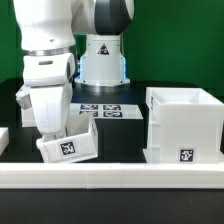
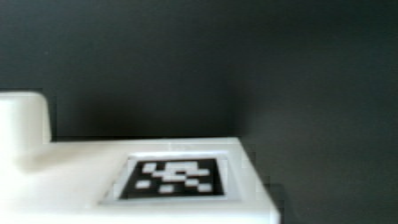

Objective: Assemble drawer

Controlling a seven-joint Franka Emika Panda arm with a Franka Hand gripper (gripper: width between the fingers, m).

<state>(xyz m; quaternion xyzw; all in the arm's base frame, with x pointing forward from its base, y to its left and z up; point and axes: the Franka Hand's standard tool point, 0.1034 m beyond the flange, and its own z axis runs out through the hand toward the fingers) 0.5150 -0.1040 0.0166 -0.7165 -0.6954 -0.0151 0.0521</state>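
Note:
The large cube-shaped white casing (image 1: 184,124) stands open-topped at the exterior view's right, a tag on its front. A small shallow white tray (image 1: 68,146) with a square tag hangs tilted near the front bar, left of the casing. My gripper (image 1: 45,128) comes down onto the tray's left edge and appears shut on it. In the wrist view the tray (image 2: 71,175) fills the lower part, close up, with its tag (image 2: 175,177) facing the camera; my fingertips do not show there. A second white part (image 1: 3,138) peeks in at the far left edge.
The marker board (image 1: 104,110) lies flat behind the tray, in front of the arm's base (image 1: 101,62). A long low white border bar (image 1: 120,177) runs along the front. Dark table (image 1: 125,135) lies between tray and casing.

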